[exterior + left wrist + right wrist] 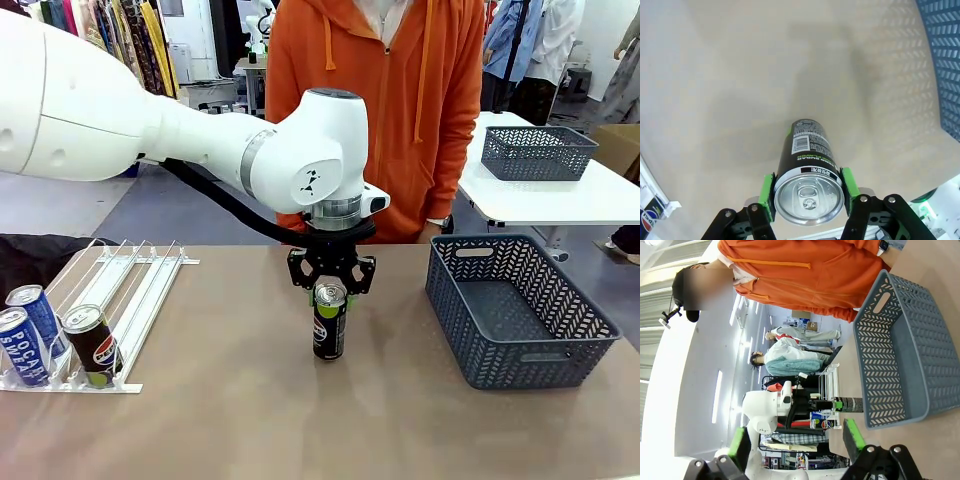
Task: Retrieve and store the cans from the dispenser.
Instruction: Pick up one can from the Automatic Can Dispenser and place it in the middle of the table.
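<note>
Lab-like test hall: far white table (540,200), hanging clothes (150,40), bystanders (530,45).

Clamped on a black can (807,147) standing upright on the tan table (730,75), with green pads (768,196) of the left gripper (809,194) flanking its silver top; grey basket (946,55) at right.

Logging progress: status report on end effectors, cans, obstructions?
Left end effector shut on black can, upright mid-table. Right end effector open, empty. Three cans in dispenser. Nothing between held can and basket.
</note>
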`<state>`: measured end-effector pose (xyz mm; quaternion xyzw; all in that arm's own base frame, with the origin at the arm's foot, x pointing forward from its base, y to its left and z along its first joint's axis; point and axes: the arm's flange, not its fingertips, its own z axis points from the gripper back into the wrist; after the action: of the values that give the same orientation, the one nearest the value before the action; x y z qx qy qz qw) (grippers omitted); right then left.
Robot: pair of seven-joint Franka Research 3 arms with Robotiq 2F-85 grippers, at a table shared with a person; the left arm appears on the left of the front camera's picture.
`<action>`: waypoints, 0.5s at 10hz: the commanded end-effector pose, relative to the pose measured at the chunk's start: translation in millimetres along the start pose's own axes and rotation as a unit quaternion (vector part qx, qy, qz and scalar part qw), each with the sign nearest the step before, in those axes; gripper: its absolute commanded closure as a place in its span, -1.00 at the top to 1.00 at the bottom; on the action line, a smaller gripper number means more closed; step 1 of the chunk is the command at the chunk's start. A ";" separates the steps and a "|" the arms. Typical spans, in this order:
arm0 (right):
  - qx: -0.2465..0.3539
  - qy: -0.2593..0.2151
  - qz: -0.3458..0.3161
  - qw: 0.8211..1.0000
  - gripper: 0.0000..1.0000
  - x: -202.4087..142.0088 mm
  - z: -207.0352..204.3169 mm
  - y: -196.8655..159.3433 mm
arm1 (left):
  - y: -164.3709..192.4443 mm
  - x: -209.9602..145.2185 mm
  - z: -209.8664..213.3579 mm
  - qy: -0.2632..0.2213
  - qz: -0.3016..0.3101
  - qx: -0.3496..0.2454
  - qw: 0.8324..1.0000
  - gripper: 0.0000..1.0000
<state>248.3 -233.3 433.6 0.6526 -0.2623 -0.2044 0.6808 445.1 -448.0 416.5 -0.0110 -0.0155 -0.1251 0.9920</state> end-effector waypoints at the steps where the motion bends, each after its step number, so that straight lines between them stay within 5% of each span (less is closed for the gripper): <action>1: 0.009 -0.004 0.001 1.000 1.00 2.4 0.5 3.7 | 2.8 2.0 5.6 -0.003 0.002 -0.007 1.000 0.44; 2: 0.009 -0.004 0.001 1.000 1.00 2.4 0.5 3.7 | 2.6 1.3 6.5 -0.001 -0.001 -0.008 1.000 1.00; 5: 0.009 -0.004 0.001 1.000 1.00 2.4 0.5 3.7 | 12.4 -1.7 28.1 -0.023 0.009 -0.018 1.000 1.00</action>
<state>248.3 -233.3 433.6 0.6527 -0.2623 -0.2044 0.6808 449.4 -447.1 430.6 -0.0204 -0.0267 -0.1202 0.9922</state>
